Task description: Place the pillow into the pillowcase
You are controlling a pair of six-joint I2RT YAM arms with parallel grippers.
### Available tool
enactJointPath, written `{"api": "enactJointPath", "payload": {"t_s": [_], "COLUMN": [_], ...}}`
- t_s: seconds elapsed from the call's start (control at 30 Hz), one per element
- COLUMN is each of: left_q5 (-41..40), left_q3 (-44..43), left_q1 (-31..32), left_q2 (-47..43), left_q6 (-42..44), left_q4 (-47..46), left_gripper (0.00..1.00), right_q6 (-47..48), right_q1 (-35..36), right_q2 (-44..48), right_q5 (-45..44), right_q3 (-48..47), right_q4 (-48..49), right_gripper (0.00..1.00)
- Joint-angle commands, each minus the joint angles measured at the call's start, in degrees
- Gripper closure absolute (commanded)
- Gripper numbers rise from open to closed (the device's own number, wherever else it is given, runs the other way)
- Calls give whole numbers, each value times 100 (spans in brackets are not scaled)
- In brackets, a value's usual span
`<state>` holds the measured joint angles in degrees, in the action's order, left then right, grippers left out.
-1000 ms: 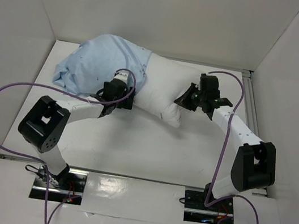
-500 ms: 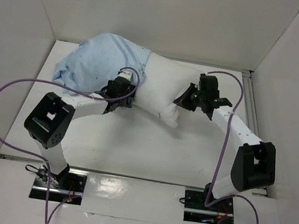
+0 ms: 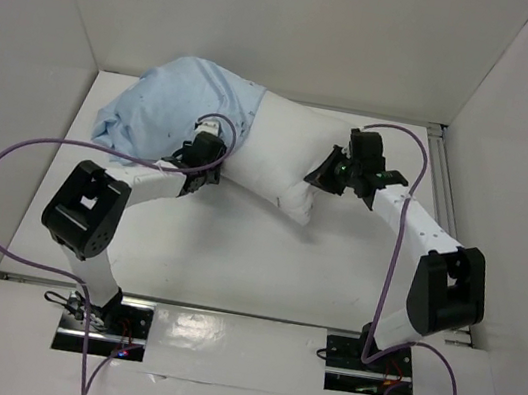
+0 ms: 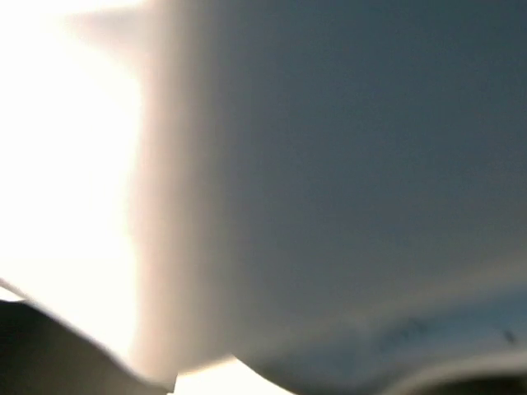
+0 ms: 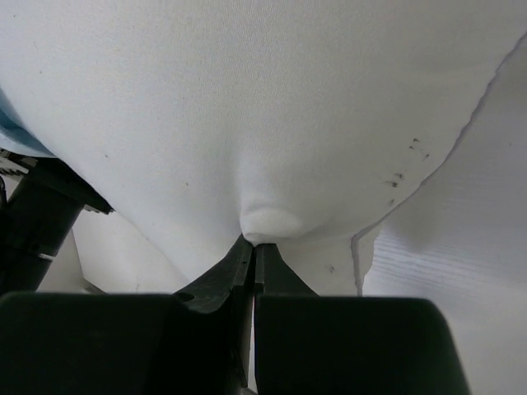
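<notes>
The white pillow point(image 3: 286, 156) lies across the middle of the table, its left end inside the light blue pillowcase point(image 3: 173, 106). My right gripper point(image 3: 331, 175) is at the pillow's right end. In the right wrist view that gripper point(image 5: 254, 241) is shut, pinching a small fold of the pillow point(image 5: 272, 107). My left gripper point(image 3: 208, 152) presses against the near side where the pillowcase mouth meets the pillow. Its wrist view is filled by blurred cloth, bluish with dark specks low down, the pillowcase point(image 4: 412, 329); its fingers are hidden.
White walls point(image 3: 45, 49) close the table in on the left, back and right. Purple cables point(image 3: 6, 165) loop off both arms. A metal rail point(image 3: 441, 156) runs along the right edge. Bare tabletop point(image 3: 254, 257) lies between the pillow and the arm bases.
My left gripper has moved slightly left, into the pillowcase edge. The pillow's near corner has shifted a little. The right arm has held still.
</notes>
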<state>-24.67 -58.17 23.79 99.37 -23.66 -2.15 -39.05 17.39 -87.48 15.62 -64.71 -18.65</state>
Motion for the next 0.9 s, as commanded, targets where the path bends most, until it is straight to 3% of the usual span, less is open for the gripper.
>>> {"api": "enactJointPath", "payload": {"t_s": [0.0, 0.03, 0.07, 0.1, 0.13, 0.17, 0.2, 0.27, 0.37, 0.47, 0.53, 0.6, 0.63, 0.7, 0.73, 0.8, 0.83, 0.87], "left_q5": [-372, -372, -372, -320, -320, -259, -188, -136, 242, 742, 1137, 1393, 1664, 1981, 2349, 2658, 2904, 3480], "left_q3": [16, 16, -53, -106, -168, -168, -229, -282, -282, -361, -641, -1210, -1475, -2499, -2941, -3899, -4826, -5218], "left_q1": [-235, -235, -235, -235, -235, -235, -235, -235, -235, -235, -173, -121, -51, 186, 309, 608, 888, 1012], "left_q2": [-278, -278, -278, -278, -278, -278, -348, -532, -892, -1104, -1104, -947, -746, -508, -393, 28, 160, 283], "left_q6": [-270, -271, -271, -271, -332, -332, -384, -455, -455, -455, -385, -385, -333, -332, -254, -122, -121, -182], "left_q4": [13, 13, 74, 136, 249, 329, 408, 610, 839, 1050, 1286, 1541, 1682, 2174, 2367, 2971, 3132, 3212], "left_gripper": [40, 45, 57, 66, 75, 90, 96, 100, 100, 100, 100, 100, 100, 100, 100, 100, 100, 100], "right_q6": [143, 256, 318, 397, 555, 626, 774, 951, 1337, 1567, 1559, 1340, 1199, 821, 750, 749, 749, 697], "right_q1": [54, 54, 54, 54, 54, 54, 54, 54, 54, 54, 54, 106, 107, 107, 159, 238, 239, 317], "right_q2": [-76, -76, -76, -76, -76, 2, 3, 91, 144, 12, -145, -269, -487, -795, -1084, -1244, -1245, -1245], "right_q5": [3, 3, -93, -164, -251, -452, -576, -813, -867, -649, 18, 945, 1239, 1740, 1847, 1928, 1701, 1629], "right_q3": [-297, -358, -445, -446, -525, -525, -525, -525, -525, -368, -78, 2, -68, -897, -1251, -1876, -2288, -2396], "right_q4": [-155, -208, -296, -488, -577, -761, -876, -1086, -1500, -1659, -1188, -616, 5, 160, 230, 179, 178, 117], "right_gripper": [100, 100, 99, 88, 50, 29, 17, 0, 0, 0, 7, 30, 65, 94, 100, 100, 100, 100]}}
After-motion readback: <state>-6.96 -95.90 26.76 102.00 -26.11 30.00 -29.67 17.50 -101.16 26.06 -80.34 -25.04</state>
